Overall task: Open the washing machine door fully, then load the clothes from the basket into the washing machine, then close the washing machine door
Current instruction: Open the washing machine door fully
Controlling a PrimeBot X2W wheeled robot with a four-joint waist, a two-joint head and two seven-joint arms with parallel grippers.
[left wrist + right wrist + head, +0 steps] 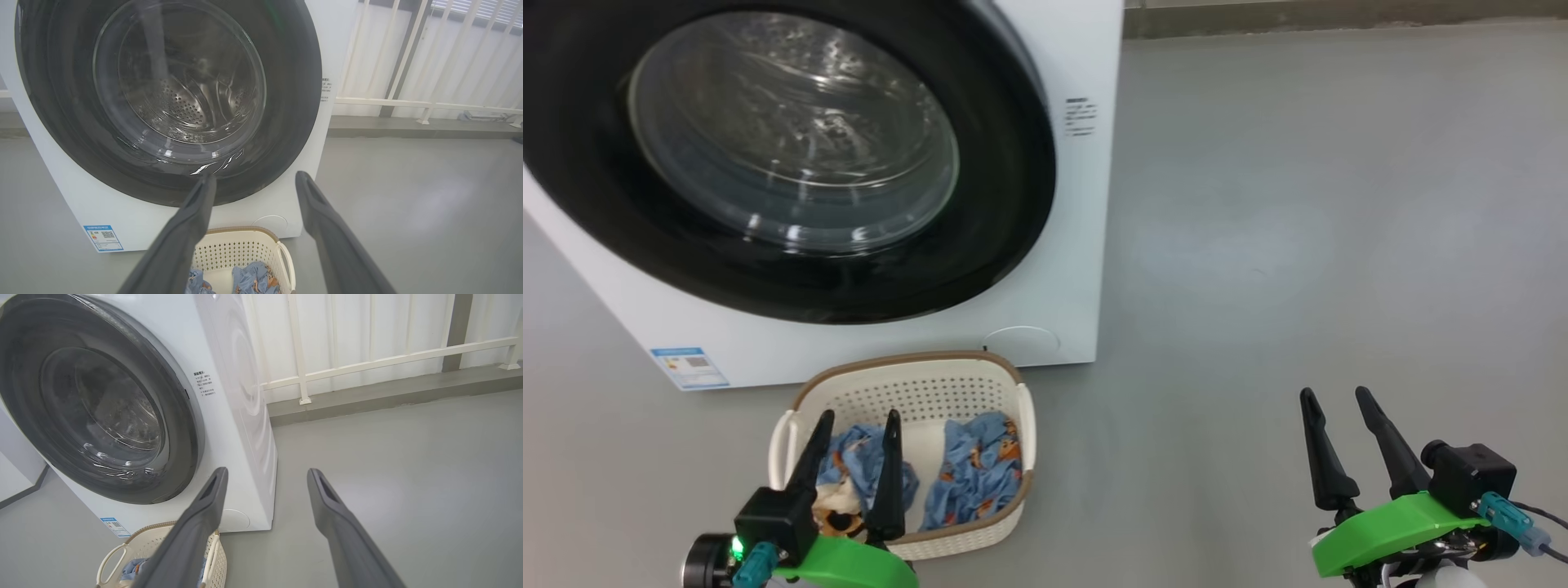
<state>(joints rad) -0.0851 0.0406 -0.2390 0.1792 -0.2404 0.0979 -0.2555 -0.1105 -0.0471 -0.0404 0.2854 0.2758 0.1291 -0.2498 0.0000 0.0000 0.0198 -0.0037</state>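
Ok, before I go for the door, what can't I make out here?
Washing machine door: top and left cut off by the head view's edge.
Clothes: left bundle partly behind the left gripper in head view.
Small print on the washing machine: too small to read.

Left arm point(849, 565) and right arm point(1401, 531) held low, jaws wide apart, empty.
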